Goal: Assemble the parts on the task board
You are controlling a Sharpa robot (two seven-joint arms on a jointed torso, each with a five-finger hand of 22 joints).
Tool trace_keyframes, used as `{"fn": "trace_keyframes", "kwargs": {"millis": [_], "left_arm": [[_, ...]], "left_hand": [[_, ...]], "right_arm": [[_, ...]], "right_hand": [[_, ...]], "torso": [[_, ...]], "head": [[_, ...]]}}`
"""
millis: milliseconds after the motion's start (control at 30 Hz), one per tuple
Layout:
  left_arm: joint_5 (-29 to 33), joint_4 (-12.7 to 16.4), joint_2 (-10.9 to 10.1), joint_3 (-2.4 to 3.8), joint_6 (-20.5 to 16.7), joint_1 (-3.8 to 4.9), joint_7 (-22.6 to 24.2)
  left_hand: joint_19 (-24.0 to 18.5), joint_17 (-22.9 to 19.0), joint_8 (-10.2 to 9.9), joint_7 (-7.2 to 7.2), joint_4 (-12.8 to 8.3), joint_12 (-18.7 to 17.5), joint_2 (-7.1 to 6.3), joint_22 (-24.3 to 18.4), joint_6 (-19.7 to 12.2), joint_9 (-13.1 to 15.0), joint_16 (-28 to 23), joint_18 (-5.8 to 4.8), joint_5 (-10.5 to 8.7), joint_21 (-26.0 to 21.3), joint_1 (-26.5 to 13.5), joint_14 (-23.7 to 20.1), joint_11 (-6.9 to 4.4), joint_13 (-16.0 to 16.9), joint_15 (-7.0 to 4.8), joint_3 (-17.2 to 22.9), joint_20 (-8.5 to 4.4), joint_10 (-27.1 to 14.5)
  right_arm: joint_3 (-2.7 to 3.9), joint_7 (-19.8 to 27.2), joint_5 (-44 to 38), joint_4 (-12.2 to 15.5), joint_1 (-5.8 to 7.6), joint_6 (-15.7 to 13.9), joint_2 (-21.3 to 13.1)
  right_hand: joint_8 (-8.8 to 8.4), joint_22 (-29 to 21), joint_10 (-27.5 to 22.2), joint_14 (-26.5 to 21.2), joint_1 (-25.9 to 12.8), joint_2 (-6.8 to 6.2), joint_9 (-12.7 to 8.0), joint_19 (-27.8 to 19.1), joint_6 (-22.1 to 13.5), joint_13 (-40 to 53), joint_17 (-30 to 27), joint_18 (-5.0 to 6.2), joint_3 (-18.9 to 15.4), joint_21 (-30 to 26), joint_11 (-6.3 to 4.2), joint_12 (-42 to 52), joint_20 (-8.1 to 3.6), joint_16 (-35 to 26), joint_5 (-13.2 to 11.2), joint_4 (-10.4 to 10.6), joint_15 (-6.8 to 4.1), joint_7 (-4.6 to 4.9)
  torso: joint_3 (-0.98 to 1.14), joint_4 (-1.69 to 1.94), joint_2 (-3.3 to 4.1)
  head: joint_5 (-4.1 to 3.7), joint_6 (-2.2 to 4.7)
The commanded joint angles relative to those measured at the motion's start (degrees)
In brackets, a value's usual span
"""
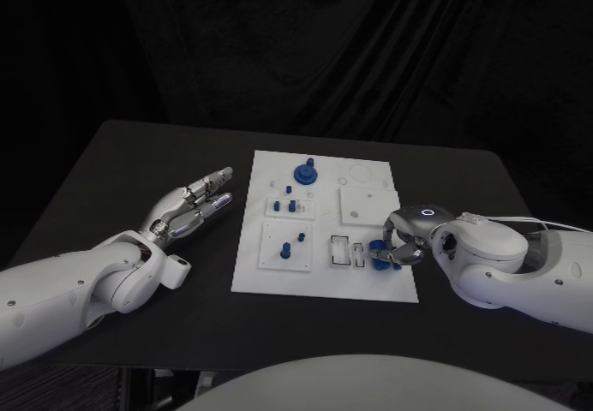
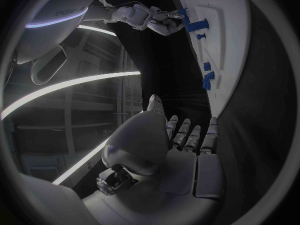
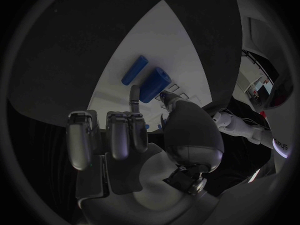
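Right silver robot hand (image 1: pixel 398 248) at near right corner of white rectangular task board (image 1: pixel 371 287), fingers curled down over two small blue plastic cylinder parts (image 3: pixel 145 77) lying loose just beside the slotted block there. Cannot tell whether pinching one or merely touching; right wrist view suggests one fingertip (image 3: pixel 134 91) reaching toward the pair, others folded. Left silver robot hand (image 1: pixel 198 205) raised above black tabletop (image 1: pixel 123 171) just left of board, fingers straight and together, holding nothing. Other blue parts already upright in mid-board sockets (image 1: pixel 290 206). Likely step: picking one loose cylinder. Best separated from its neighbour first, pinched near mid-length, kept level. Risk: rolling the second piece off board edge.
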Motion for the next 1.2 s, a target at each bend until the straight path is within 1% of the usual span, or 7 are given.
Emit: {"fn": "trace_keyframes", "kwargs": {"millis": [33,400,600,800,833,933,1200], "left_arm": [[0.2,0.2,0.1,0.05,0.8,-0.11,5.4],[0.2,0.2,0.0,0.05,0.9,-0.16,5.2],[0.2,0.3,0.1,0.05,1.0,-0.18,5.0],[0.2,0.3,0.0,0.05,1.0,-0.19,4.9],[0.2,0.3,0.0,0.05,1.0,-0.19,4.9],[0.2,0.3,-0.1,0.05,1.0,-0.20,4.9],[0.2,0.3,-0.1,0.05,1.1,-0.24,4.9]], "left_hand": [[0.1,0.1,0.2,0.13,-0.1,0.2,-0.04,0.0,0.1,0.1,0.2,1.05,-0.07,0.3,0.5,0.0,0.37,-0.1,0.46,0.4,0.15,0.0],[0.2,0.1,0.2,0.35,-0.2,0.3,-0.07,0.1,0.3,0.1,0.2,1.04,-0.07,0.4,0.7,0.0,0.44,0.0,0.54,0.5,0.19,0.0],[0.2,0.1,0.3,0.66,-0.3,0.3,-0.09,0.0,0.7,0.1,0.2,1.02,-0.07,0.4,0.8,0.0,0.50,0.0,0.60,0.6,0.22,-0.1],[0.2,0.1,0.3,0.93,-0.3,0.3,-0.10,0.0,1.1,0.2,0.2,1.01,-0.08,0.4,0.9,0.0,0.55,0.0,0.65,0.6,0.24,-0.1],[0.2,0.1,0.3,0.93,-0.3,0.3,-0.10,0.0,1.1,0.2,0.2,1.01,-0.08,0.4,0.9,0.0,0.55,0.0,0.65,0.6,0.24,-0.1],[0.2,0.1,0.3,0.93,-0.3,0.3,-0.10,0.0,1.1,0.2,0.2,1.01,-0.08,0.4,0.9,0.0,0.55,0.0,0.65,0.6,0.24,-0.1],[0.2,0.1,0.4,1.10,-0.3,0.3,-0.10,0.0,1.3,0.2,0.2,1.00,-0.08,0.4,1.0,0.1,0.57,0.0,0.69,0.7,0.26,-0.1]], "right_arm": [[0.01,0.4,1.3,-0.2,-0.23,0.9,0.3],[0.01,1.3,2.7,-0.9,-0.33,2.0,1.3],[0.01,2.0,4.7,-1.6,-0.34,3.2,2.1],[0.02,2.4,7.7,-2.2,-0.35,3.6,2.4],[0.02,2.4,8.4,-2.3,-0.35,3.4,2.4],[0.02,2.7,10.7,-2.4,-0.35,2.7,2.4],[0.04,3.5,17.7,-2.5,-0.34,-1.8,2.0]], "right_hand": [[-0.51,14.9,6.2,5.8,0.5,0.20,-0.1,5.7,0.2,15.1,15.1,-0.72,0.4,-0.2,0.12,0.1,-0.51,0.2,-0.2,-0.1,-0.42,0.04],[-1.76,14.8,6.2,5.8,1.6,0.15,-0.8,5.6,0.2,15.1,15.1,-0.67,0.8,-0.3,0.22,0.1,-0.52,0.2,-0.2,-0.2,-0.38,0.18],[-3.54,14.7,6.2,5.8,4.7,0.28,-1.9,5.5,0.7,15.1,15.1,-0.59,1.6,-0.6,0.37,0.1,-0.41,0.2,-0.4,-0.6,-0.24,0.35],[-4.68,14.7,6.2,5.8,10.1,1.04,-2.5,5.4,2.1,15.1,15.1,-0.58,3.5,-0.6,0.18,0.1,-0.43,0.2,-0.5,-3.2,-0.33,0.11],[-4.67,14.7,6.2,5.8,11.3,1.27,-2.4,5.4,2.4,15.1,15.1,-0.58,4.0,-0.6,0.05,0.1,-0.48,0.2,-0.5,-4.1,-0.40,-0.03],[-4.68,14.7,6.2,5.8,12.0,1.43,-2.3,5.4,2.6,15.1,15.1,-0.57,4.2,-0.7,-0.04,0.1,-0.53,0.2,-0.5,-4.8,-0.45,-0.12],[-4.02,14.6,6.2,5.8,13.3,2.24,-1.4,5.3,3.5,15.1,15.1,-0.54,4.9,-0.8,-0.55,0.1,-0.66,0.2,-0.6,-6.8,-0.57,-0.65]], "torso": [[0.00,0.06,-0.01],[-0.04,-0.03,0.03],[-0.06,0.05,0.00],[-0.06,0.03,0.01],[-0.07,0.00,0.00],[-0.10,0.00,0.00],[-0.04,0.09,-0.04]], "head": [[-0.07,-0.01],[0.10,-0.01],[0.00,-0.01],[0.14,-0.01],[0.18,-0.01],[0.29,-0.01],[0.24,-0.01]]}}
